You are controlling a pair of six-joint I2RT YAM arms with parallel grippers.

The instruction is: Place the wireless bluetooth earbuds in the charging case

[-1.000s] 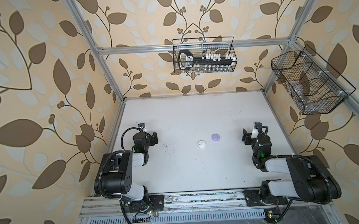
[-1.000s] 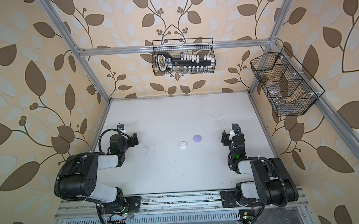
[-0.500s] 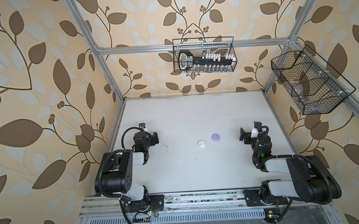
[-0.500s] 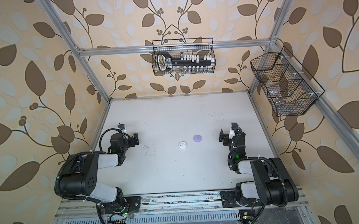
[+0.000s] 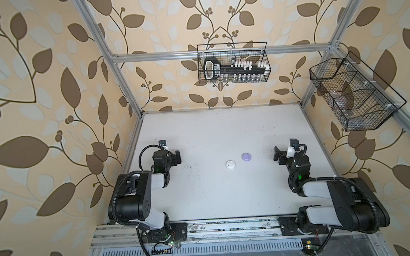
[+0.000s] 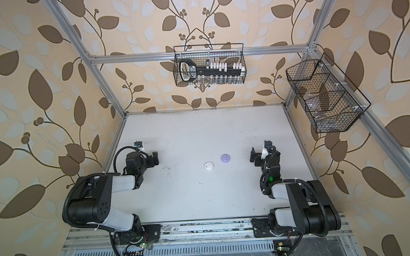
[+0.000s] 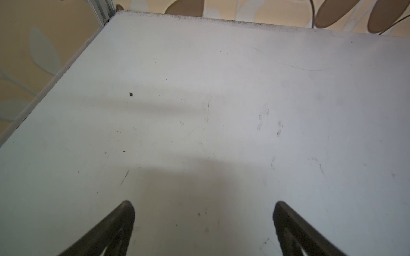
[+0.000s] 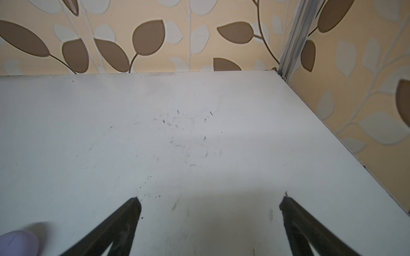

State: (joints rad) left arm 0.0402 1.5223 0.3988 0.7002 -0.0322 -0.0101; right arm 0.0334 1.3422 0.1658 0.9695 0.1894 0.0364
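Your right gripper (image 5: 279, 156) has swung toward the lilac case (image 5: 246, 156) near it, wide and empty like your left gripper (image 5: 176, 158); no earbuds show, and a low reach could skid that closed case away.

Black-and-white arms (image 5: 157, 181), black corrugated cables (image 5: 140, 159), green lights (image 5: 300, 177).

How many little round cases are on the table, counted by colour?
White round case: 1
Lilac round case: 1
Total: 2
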